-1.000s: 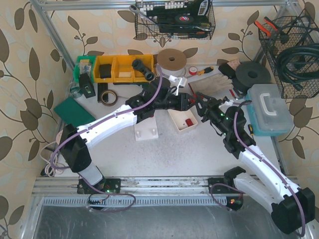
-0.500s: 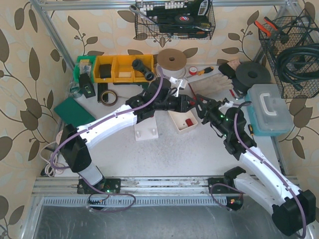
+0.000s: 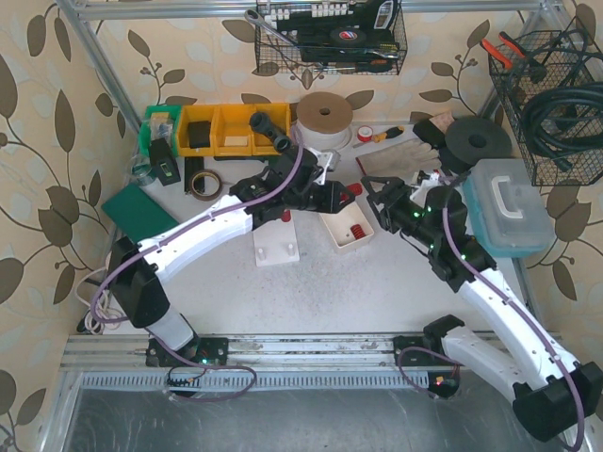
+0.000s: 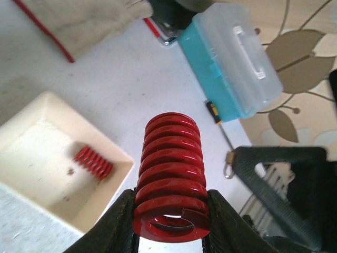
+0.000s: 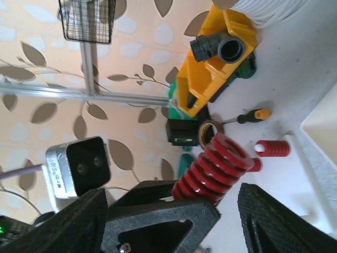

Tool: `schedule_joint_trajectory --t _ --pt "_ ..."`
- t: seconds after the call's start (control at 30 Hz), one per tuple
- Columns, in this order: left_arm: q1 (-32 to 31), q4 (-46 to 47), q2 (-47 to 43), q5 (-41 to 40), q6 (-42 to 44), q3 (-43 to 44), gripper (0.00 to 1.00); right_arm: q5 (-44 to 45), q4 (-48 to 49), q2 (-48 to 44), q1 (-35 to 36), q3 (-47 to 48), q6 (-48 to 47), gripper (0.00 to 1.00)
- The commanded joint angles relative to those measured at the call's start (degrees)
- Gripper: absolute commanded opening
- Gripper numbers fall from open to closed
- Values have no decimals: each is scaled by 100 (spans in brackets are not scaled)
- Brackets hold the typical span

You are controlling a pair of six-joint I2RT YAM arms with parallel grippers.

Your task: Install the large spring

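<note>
**A:** Large spring (image 4: 169, 179), where is it now?

**B:** The fingers of the left gripper (image 4: 169, 217) pinch its end coils, raised in the air near the white tray (image 4: 31, 105). The right gripper (image 5: 174, 221) is spread wide and empty, close by.

**A:** Any advice?

**B:** Hold the axis straight and grip firmly. The red coils look thick, stiff and glossy.

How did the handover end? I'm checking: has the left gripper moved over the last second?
Yes. In the top view the left gripper, shut on the spring, has drawn back leftward along the tray's far edge, away from the right gripper.
</note>
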Motion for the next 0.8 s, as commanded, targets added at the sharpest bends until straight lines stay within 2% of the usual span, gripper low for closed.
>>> schedule_joint_trajectory --t 0.0,0.17,0.3,0.43,0.63,0.77 --pt "88 -851 -681 -455 385 257 0 -329 -1229 288 -15 460 -1644 68" --pt "162 -2263 -1330 -993 544 257 0 -306 -2073 945 22 848 -2848 64" --pt "279 -3307 -1783 -1326 546 194 0 -7 -1925 1276 305 822 -3669 63" --pt "322 -4201 -2109 -1529 460 91 0 581 -1666 1321 702 590 -3953 63" --pt "332 -5796 -1874 -1959 319 577 0 1211 -1607 1810 1233 579 -4378 67" --pt "332 -6357 -1464 -2096 336 785 0 1581 -1215 1864 1487 372 -4378 68"
